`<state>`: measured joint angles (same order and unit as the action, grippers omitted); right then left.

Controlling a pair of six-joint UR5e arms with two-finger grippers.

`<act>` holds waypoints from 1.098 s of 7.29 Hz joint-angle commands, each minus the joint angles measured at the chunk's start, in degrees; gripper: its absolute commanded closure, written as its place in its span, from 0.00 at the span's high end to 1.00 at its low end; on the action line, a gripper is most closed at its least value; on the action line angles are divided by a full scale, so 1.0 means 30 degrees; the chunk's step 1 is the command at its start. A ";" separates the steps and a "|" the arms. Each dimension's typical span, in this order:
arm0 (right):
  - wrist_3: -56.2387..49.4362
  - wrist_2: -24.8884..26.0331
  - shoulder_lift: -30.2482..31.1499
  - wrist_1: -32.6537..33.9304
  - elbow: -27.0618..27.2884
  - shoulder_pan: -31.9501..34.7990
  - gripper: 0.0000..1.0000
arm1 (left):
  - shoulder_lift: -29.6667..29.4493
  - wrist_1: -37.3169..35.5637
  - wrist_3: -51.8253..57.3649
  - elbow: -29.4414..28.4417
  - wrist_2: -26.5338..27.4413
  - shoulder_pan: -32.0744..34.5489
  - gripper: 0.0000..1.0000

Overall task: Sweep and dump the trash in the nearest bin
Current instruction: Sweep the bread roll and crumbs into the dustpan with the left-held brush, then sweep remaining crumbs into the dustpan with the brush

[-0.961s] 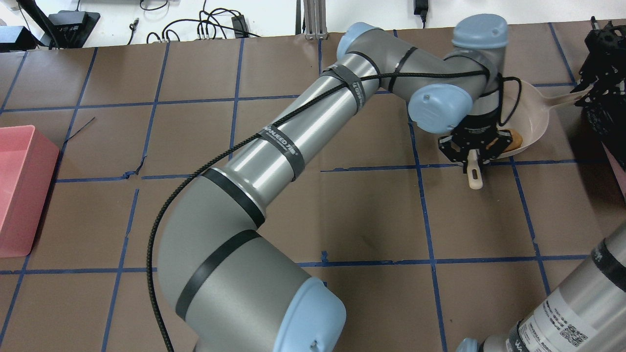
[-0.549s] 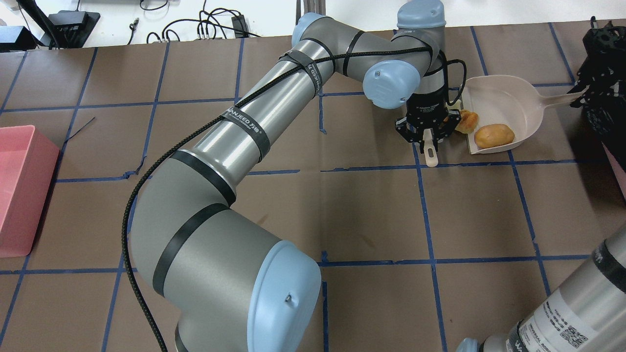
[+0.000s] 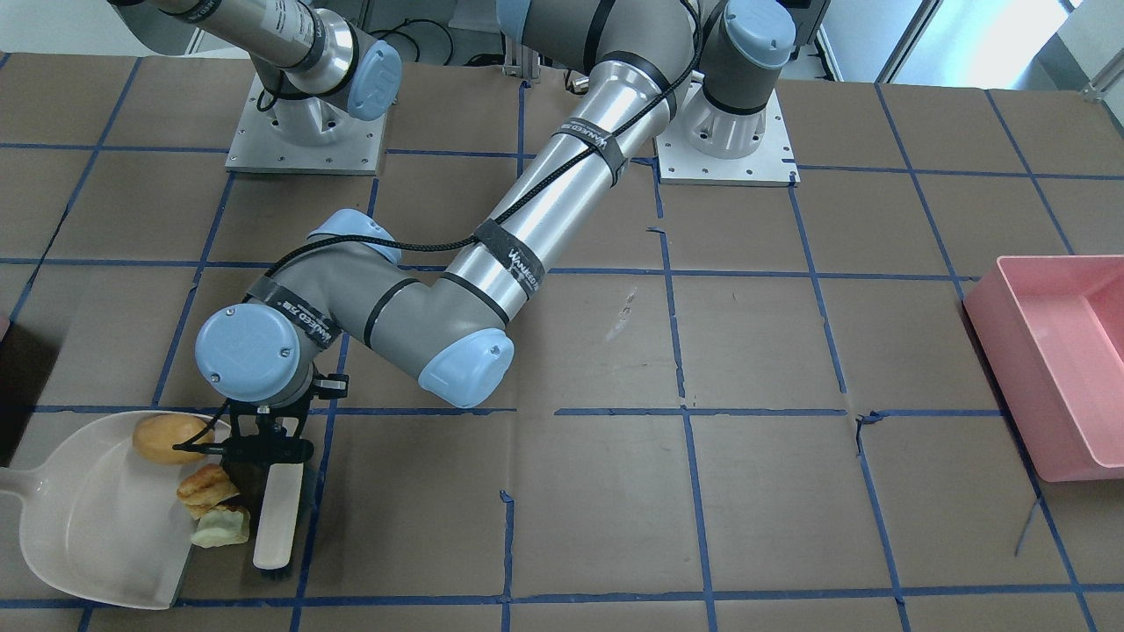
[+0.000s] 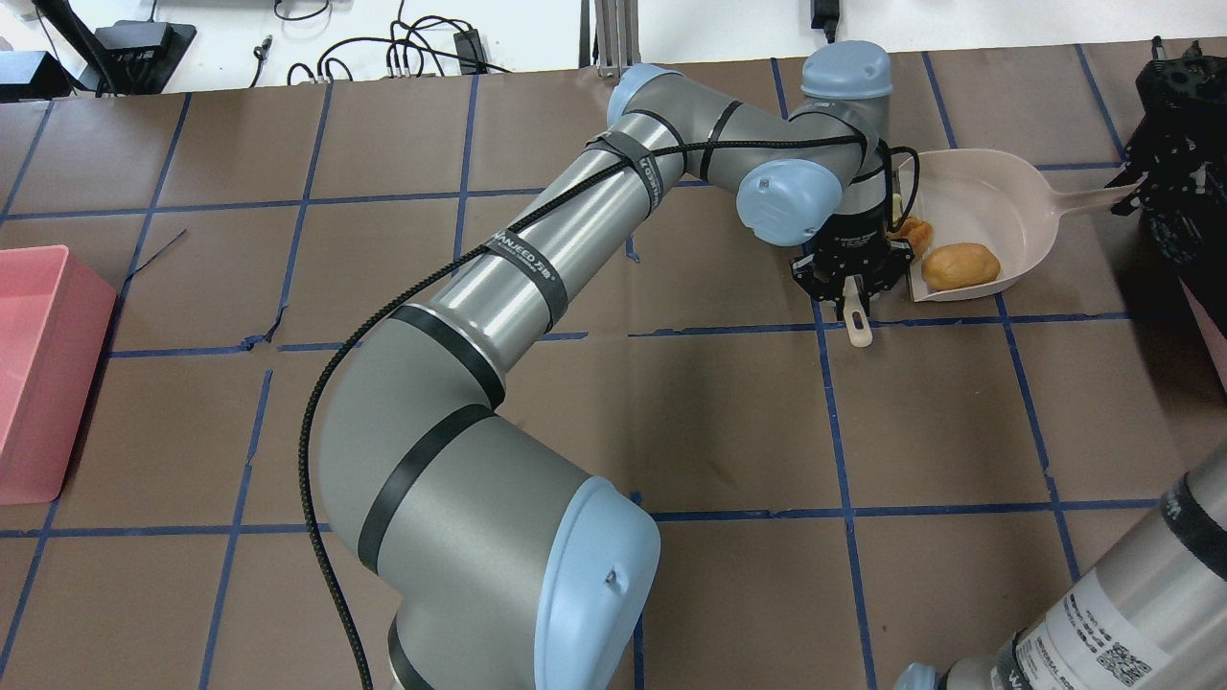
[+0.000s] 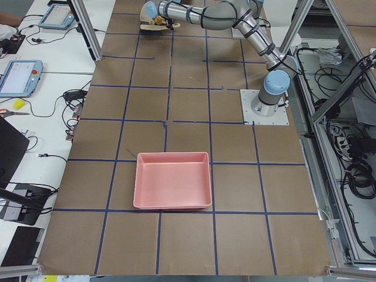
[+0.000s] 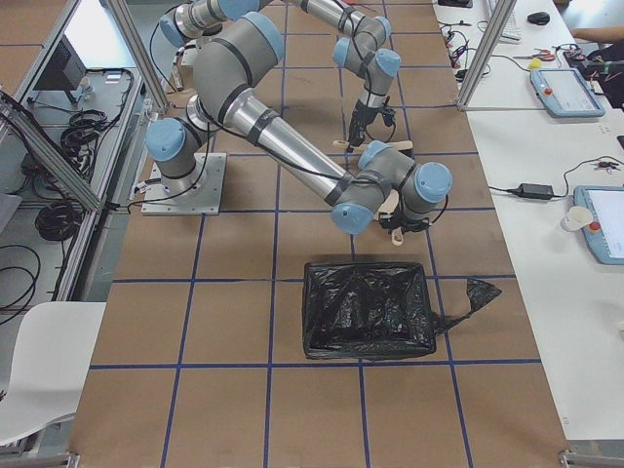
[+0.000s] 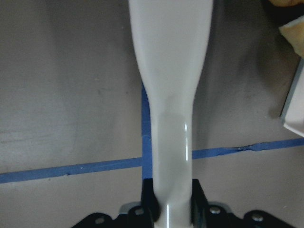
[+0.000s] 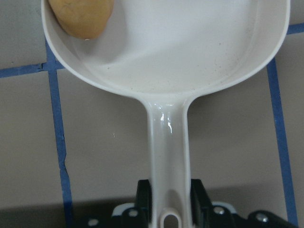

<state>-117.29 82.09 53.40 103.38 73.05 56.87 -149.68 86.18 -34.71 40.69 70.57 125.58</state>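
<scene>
Carefully now: the two small scraps are your weak spot. The browned yellow chunk [image 3: 205,485] and the pale yellow-green chunk [image 3: 219,528] sit right at the open lip of the pale beige plastic dustpan [image 3: 79,527], and you cannot tell from these views whether they are fully over its edge. If your cream-handled brush with dark bristles [image 3: 277,513] pushes at a slant or rides over them, they may squirt sideways along the lip onto the brown table covering [image 3: 615,527]. If you lift the pan mouth-down, the tan-brown rounded lump [image 3: 165,437], lying inside near the pan's wall, looks round enough to roll out. Your left gripper [image 3: 270,456] is clamped on the brush handle, just beside the lump. Your right gripper [image 8: 168,202] is closed around the dustpan's handle. The lump looks smooth and firm, while the chunks look ragged and bitten. The black-bagged bin [image 6: 369,310] stands near the pan, the pink tray [image 3: 1054,360] well apart.
</scene>
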 commanded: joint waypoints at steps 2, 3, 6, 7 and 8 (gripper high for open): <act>-0.0130 0.0059 0.0011 0.0023 0.0053 0.0291 0.00 | -0.0057 0.0012 -0.0938 -0.0115 -0.0143 0.1437 0.00; -0.0159 0.0031 0.0011 0.0023 0.0053 0.0291 0.00 | -0.0057 0.0012 -0.0968 -0.0145 -0.0261 0.1790 0.00; -0.0130 0.0060 0.0011 0.0287 0.0053 0.0291 0.00 | -0.0407 0.0188 -0.0910 -0.1840 -0.0262 0.2610 0.01; -0.0130 0.0060 0.0011 0.0316 0.0082 0.0291 0.00 | -0.0408 0.0188 -0.0852 -0.2163 -0.0262 0.2904 0.01; -0.0130 0.0031 0.0011 0.0316 0.0082 0.0291 0.00 | -0.0408 0.0130 -0.0793 -0.2543 -0.0262 0.3197 0.01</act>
<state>-117.69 82.25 53.44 104.26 73.27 57.74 -150.84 86.70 -37.31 34.53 69.76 134.01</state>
